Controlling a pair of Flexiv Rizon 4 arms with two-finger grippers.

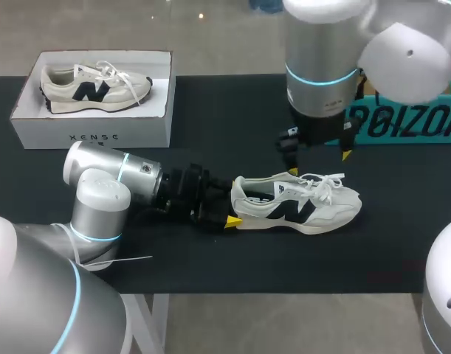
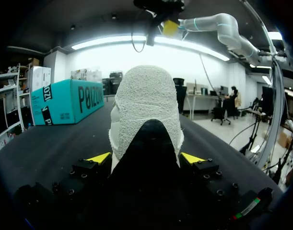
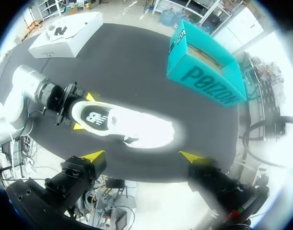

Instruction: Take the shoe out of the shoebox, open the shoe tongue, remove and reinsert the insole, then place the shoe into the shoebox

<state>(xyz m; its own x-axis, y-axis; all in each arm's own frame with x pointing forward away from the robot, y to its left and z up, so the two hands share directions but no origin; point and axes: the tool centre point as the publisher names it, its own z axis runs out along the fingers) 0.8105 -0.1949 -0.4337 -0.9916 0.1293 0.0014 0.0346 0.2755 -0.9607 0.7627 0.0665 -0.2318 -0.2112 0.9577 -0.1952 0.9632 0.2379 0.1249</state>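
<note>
Black matte table top [image 1: 210, 110] [image 2: 45, 148] [image 3: 132, 57] runs across the whole workspace, flat, with its near edge visible in the head view. Teal rectangular cardboard box [image 1: 410, 122] [image 2: 64, 103] [image 3: 208, 72] stands upright at the far right of the table, dark lettering on its long side. Right wrist view shows its top open with a brown cardboard inside. It is partly hidden in the head view.

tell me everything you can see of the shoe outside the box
The shoe is a cream sneaker of fabric-like panels, with a dark side logo, white laces and a dark insole showing. It stands upright on its sole on the black table, toe away from the left tool, which clamps its heel.
</note>
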